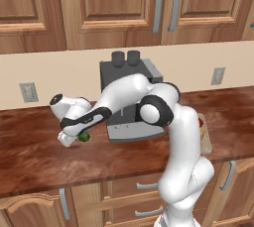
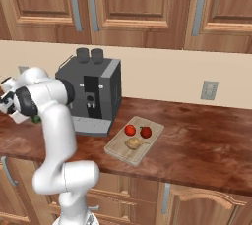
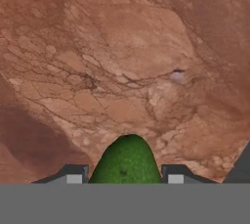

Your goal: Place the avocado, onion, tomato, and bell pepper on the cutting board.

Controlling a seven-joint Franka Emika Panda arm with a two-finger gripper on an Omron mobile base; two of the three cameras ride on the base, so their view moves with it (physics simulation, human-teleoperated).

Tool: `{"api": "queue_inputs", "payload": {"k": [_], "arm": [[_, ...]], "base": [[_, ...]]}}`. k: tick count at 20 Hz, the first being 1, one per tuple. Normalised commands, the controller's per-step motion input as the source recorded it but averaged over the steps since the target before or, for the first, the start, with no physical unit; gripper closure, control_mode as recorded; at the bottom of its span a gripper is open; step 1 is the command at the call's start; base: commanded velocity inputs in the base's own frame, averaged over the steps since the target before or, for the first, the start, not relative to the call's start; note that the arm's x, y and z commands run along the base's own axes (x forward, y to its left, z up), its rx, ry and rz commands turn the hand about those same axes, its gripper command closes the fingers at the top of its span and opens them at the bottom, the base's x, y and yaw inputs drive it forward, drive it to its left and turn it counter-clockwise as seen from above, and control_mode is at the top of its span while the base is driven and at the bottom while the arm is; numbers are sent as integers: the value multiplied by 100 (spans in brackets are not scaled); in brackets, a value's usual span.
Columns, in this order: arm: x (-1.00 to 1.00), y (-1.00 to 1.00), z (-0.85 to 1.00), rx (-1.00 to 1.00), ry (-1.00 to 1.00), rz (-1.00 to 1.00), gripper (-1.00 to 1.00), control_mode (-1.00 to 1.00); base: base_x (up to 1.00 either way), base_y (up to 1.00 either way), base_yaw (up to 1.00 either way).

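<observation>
The counter point(image 1: 34, 156) is wide, and the cutting board point(image 2: 123, 151) lies well to the right, past the coffee machine point(image 2: 91, 98), with tomato point(image 2: 130, 130), bell pepper point(image 2: 145, 132) and onion point(image 2: 132, 143) on it. The gripper point(image 3: 124, 178) holds the avocado point(image 3: 126, 162) between its fingers; I think the glossy fruit may slip on the long swing. The arm hides part of the board.

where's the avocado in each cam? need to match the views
Left base view: the small dark green glossy avocado sits left of centre, at the gripper, above the counter.
Right base view: a green sliver at the far left edge, behind the white arm.
Hand view: bottom centre, between the two dark finger tips.
Shared landmark: the grey coffee machine; the avocado lies to its left in both base views.
</observation>
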Motion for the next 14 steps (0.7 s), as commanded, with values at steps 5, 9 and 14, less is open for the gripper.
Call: {"api": "queue_inputs", "payload": {"k": [5, 9, 14], "arm": [[-73, 0, 61, 0, -34, -17, 100, -100], [-77, 0, 57, 0, -40, -25, 100, -100], [-47, 0, 65, 0, -34, -29, 100, -100]], "base": [[0, 0, 0], [0, 0, 0], [0, 0, 0]]}}
